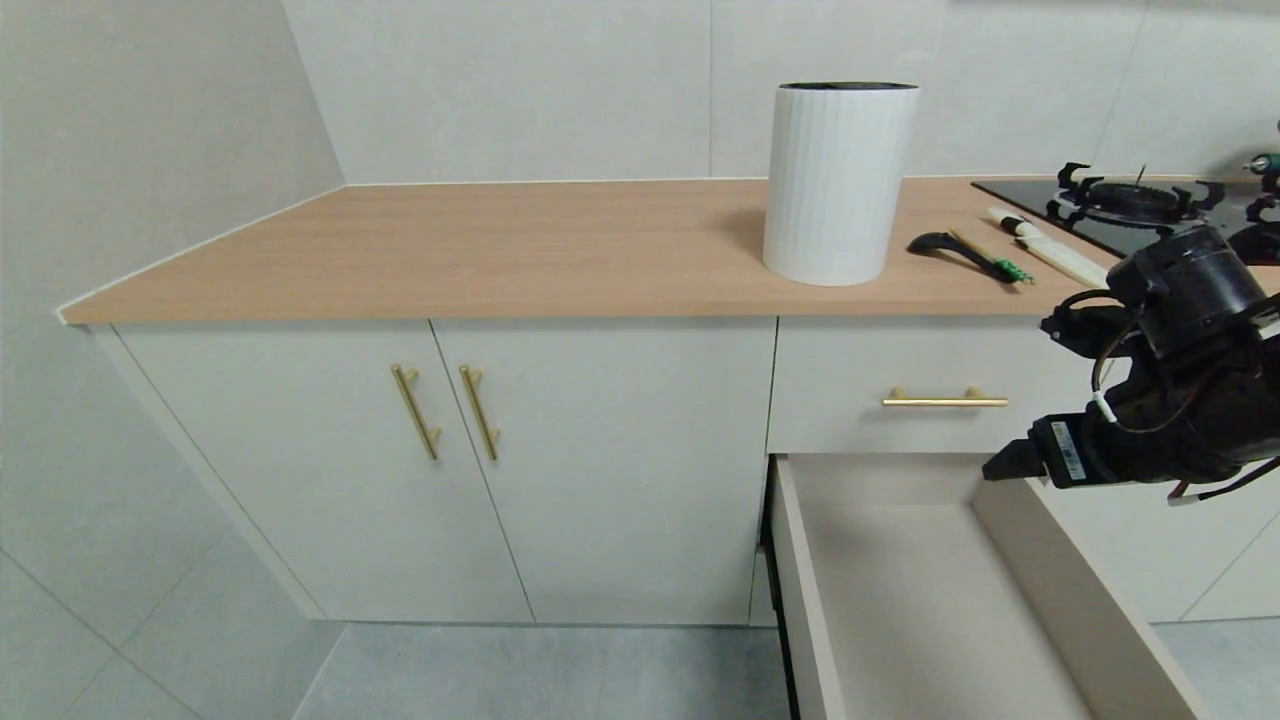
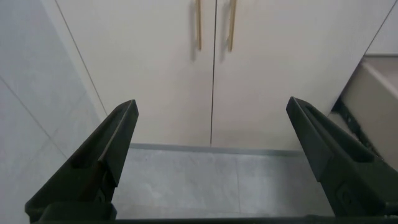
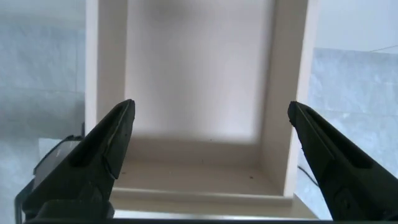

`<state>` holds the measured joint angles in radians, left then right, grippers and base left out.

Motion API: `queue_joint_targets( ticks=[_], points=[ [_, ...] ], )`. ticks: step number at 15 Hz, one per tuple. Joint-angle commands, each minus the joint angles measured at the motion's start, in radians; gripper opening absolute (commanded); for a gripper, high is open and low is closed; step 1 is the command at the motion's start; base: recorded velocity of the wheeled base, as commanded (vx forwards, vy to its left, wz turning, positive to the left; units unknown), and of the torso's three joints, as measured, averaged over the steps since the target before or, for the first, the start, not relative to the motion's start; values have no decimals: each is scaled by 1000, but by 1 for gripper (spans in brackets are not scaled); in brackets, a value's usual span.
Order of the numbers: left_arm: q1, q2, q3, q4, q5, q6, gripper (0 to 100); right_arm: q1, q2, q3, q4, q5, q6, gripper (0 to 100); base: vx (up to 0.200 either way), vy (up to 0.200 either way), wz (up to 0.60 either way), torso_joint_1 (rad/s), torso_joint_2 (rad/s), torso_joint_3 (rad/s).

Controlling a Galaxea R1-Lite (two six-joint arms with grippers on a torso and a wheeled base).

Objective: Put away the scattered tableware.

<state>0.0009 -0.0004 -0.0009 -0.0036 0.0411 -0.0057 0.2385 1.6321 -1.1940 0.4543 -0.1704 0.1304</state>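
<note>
The right end effector [image 3: 205,168] hangs open over the pulled-out drawer [image 3: 292,93].
The left end effector [image 2: 211,162], also open, faces the cupboard doors [image 2: 155,74]; the head view adds the ladle [image 1: 945,245] on the table [image 1: 500,250], up beyond the right end effector.

Home kitchen: wood-top bench [image 1: 500,240] w/ cream cabinet doors [image 1: 330,480] & brass bar handles [image 1: 415,410] below, gas hob [image 1: 1130,200] set into the top at right, tiled walls [image 1: 520,90] & floor [image 1: 550,670], pulled-out drawer [image 1: 900,600], cooking utensils [image 1: 975,258] beside a white ribbed canister [image 1: 838,180]
</note>
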Motion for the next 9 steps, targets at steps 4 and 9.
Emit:
queue_joint_targets(
  ticks=[4,9],
  points=[
    [1,0,1,1,0,0,100,-1,-3,1,-2,-4,0,100,0,0,0,160,-471,-295],
    [1,0,1,1,0,0,100,-1,-3,1,-3,-14,0,100,0,0,0,189,-471,-285]
  ],
)
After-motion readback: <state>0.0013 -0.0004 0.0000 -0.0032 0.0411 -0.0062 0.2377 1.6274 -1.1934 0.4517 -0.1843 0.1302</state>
